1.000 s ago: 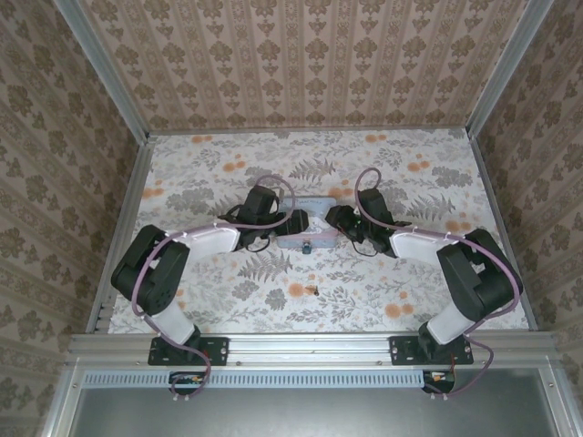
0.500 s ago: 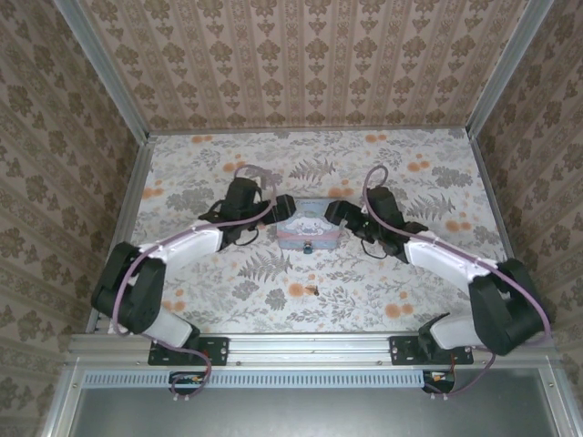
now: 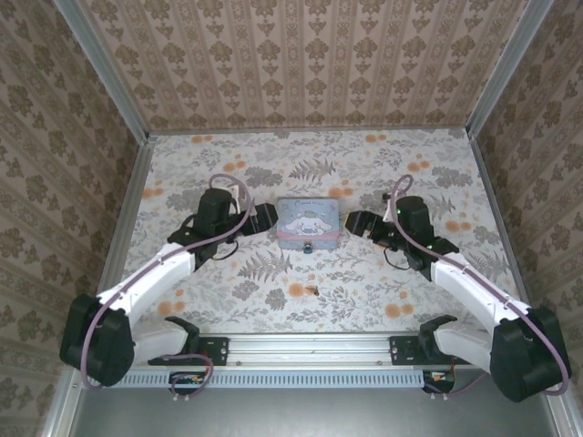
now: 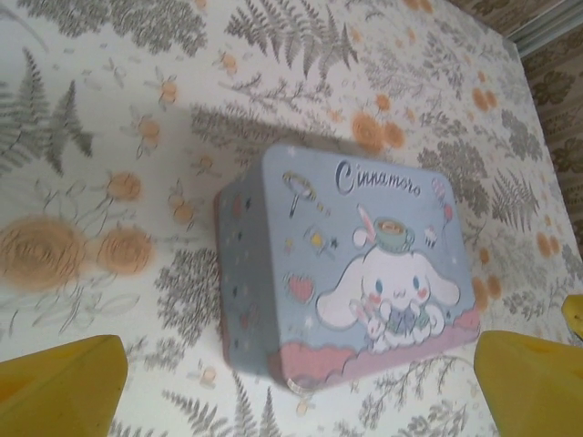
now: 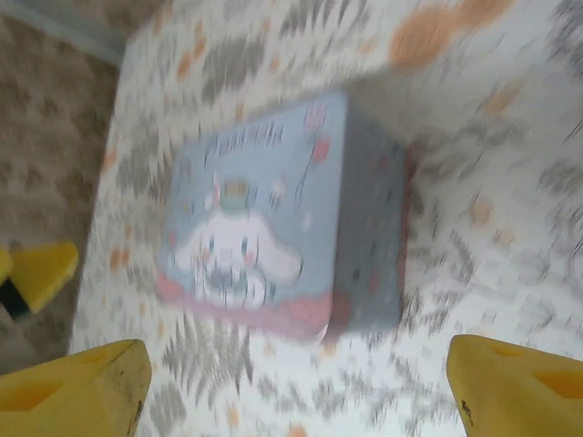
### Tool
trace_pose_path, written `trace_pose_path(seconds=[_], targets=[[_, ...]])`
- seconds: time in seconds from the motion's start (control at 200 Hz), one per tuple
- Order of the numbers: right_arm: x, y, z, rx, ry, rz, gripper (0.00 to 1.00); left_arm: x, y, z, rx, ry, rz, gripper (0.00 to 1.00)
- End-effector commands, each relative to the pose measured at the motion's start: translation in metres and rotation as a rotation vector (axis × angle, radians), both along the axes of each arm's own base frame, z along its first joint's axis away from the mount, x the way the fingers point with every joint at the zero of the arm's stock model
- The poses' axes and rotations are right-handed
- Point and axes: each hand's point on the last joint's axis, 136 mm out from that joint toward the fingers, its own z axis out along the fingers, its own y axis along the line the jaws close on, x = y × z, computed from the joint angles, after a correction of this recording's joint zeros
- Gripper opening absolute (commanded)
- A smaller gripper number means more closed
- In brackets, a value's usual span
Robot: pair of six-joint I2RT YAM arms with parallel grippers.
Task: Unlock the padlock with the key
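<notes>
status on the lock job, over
Left gripper and right gripper open, empty, flanking tin. Padlock at tin's near side; key loose on table, closer in. Nothing blocking key.

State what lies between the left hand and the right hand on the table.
The pastel tin sits between the left hand and the right hand, apart from both, as the top view shows.

We see both arms reaching forward, elbows low, angled inward. Our left gripper [image 3: 268, 218] and right gripper [image 3: 352, 223] face each other, jaws spread wide.
</notes>
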Motion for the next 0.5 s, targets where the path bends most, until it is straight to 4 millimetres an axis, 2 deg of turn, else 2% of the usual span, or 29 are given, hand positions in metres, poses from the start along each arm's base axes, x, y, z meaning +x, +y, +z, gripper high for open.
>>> trace_pose_path(seconds=[0.0,0.13,0.275,0.38,0.495], targets=[[-0.043,0.016,-0.028,-0.152,0.105,0.169,0.79,-0.023,0.011,-0.014,0.014,0.06,-0.011,1.0],[-0.074,0.031,-0.06,-0.314,0.149,0.276,0.72,-0.036,0.018,-0.018,-0.019,0.077,0.011,1.0],[-0.09,0.036,-0.084,-0.496,0.15,0.35,0.66,-0.043,0.021,-0.018,-0.044,0.086,0.017,1.0],[-0.098,0.046,-0.093,-0.589,0.133,0.428,0.6,-0.042,0.019,-0.018,-0.055,0.097,0.015,1.0],[-0.104,0.06,-0.095,-0.683,0.086,0.51,0.59,-0.039,0.018,-0.016,-0.059,0.104,0.021,1.0]])
